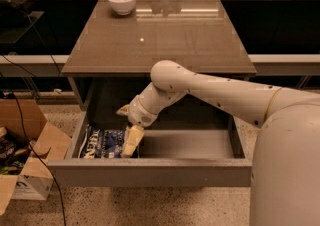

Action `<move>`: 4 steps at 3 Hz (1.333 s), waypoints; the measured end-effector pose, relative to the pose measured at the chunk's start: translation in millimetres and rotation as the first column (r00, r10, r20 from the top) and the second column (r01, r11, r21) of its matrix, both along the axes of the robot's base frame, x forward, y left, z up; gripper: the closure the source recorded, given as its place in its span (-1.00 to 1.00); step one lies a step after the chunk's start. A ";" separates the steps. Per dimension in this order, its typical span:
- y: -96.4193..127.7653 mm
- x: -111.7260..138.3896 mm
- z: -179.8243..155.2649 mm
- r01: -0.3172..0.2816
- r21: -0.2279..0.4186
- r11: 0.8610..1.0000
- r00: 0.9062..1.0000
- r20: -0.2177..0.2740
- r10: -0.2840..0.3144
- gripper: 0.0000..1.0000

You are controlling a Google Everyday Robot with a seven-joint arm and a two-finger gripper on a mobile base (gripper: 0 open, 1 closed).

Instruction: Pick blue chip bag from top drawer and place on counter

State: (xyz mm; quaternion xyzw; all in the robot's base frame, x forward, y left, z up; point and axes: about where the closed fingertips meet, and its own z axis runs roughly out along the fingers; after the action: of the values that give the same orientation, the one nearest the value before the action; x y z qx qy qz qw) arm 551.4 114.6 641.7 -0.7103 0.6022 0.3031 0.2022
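The blue chip bag point(102, 143) lies flat in the left part of the open top drawer point(150, 172), white lettering facing up. My gripper point(131, 141) reaches down into the drawer from the right and is at the bag's right edge, overlapping it in this view; I cannot tell whether it touches the bag. The white arm point(210, 90) crosses over the drawer's middle. The counter point(160, 35) is the glossy grey-brown top above the drawer.
A white bowl point(122, 1) stands at the counter's back left corner. An open cardboard box point(25, 160) with clutter sits on the speckled floor left of the drawer. Cables hang at the left. The robot's body point(287, 170) fills the lower right.
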 end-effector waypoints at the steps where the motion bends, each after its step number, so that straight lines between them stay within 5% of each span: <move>1: 7.8 -11.6 -10.8 -0.007 0.009 1.000 0.999 -0.043 0.007 -0.52; 3: -5.3 -20.7 -11.8 0.042 0.006 0.999 0.996 -0.076 -0.042 0.40; 4: -29.3 -17.6 5.0 0.112 -0.008 0.994 0.992 -0.065 -0.112 0.99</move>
State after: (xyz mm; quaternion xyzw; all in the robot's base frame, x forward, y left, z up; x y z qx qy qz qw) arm 533.8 85.3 646.7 -0.6654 0.6481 0.3132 0.1976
